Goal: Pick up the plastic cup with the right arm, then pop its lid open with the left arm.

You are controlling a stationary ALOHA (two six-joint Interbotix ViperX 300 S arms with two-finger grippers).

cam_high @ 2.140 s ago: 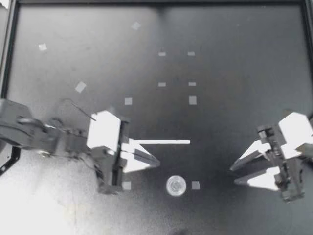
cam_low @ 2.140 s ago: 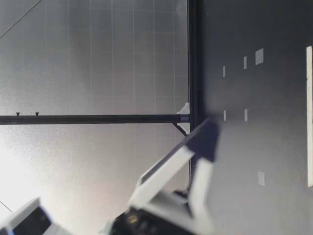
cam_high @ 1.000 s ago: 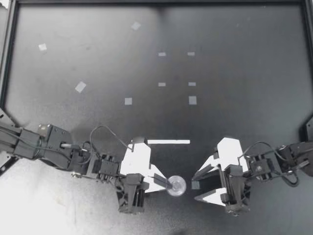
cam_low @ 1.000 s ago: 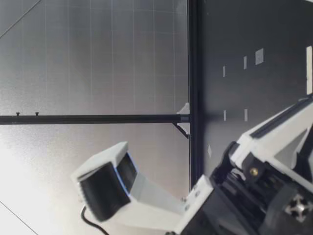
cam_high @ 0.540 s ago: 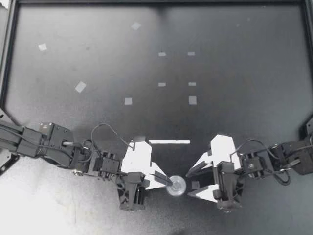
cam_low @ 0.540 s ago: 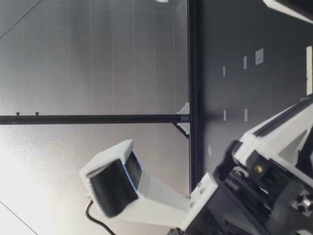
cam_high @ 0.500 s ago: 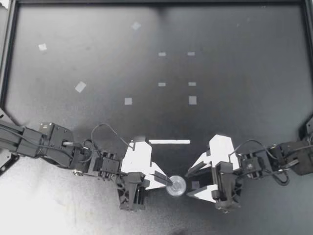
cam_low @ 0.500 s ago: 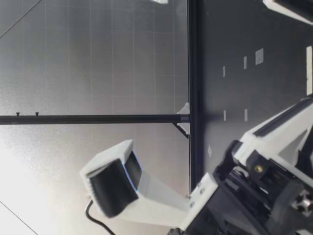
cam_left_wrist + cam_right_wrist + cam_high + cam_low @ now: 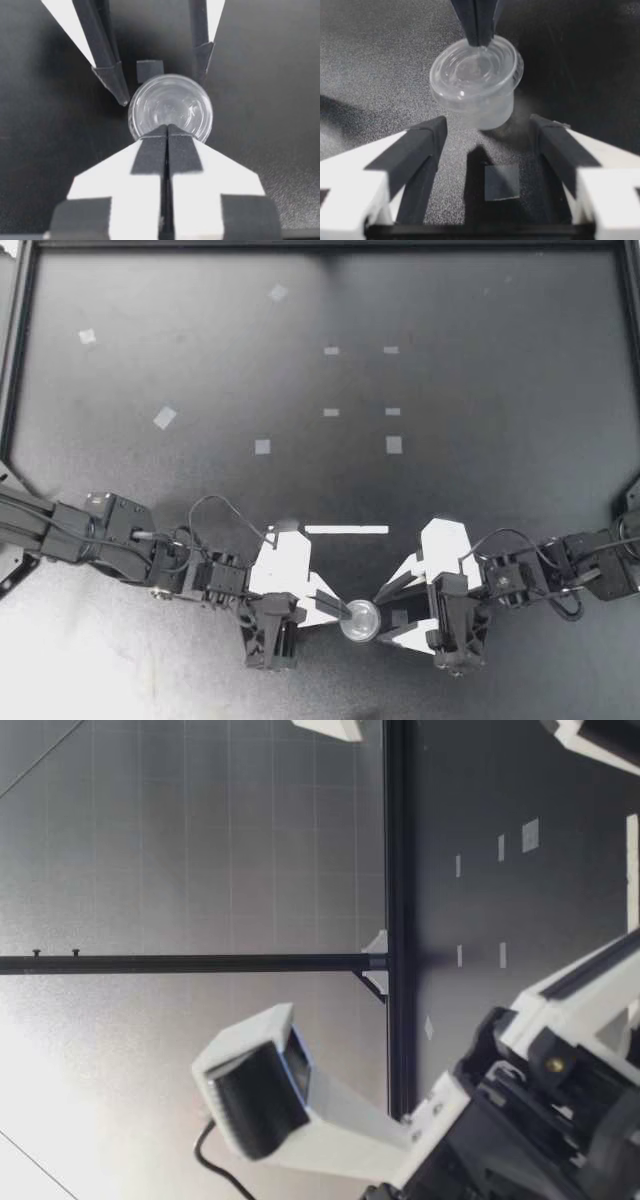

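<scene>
Clear cup (image 9: 361,620): small, with a lid on. It sits close to the front edge of the desk (image 9: 480,390), about halfway along.
Left jaws: closed tight. Their fingertips (image 9: 155,145) pinch the cup's rim.
Right jaws: open wide, facing the cup from the other side. Their fingers (image 9: 427,142) end right beside the cup. I cannot tell if they touch it.
Tape square (image 9: 501,182): flat on the desk between the right jaws, just beside the cup.
White strip (image 9: 346,530): flat on the desk, a bit farther back than the cup.
</scene>
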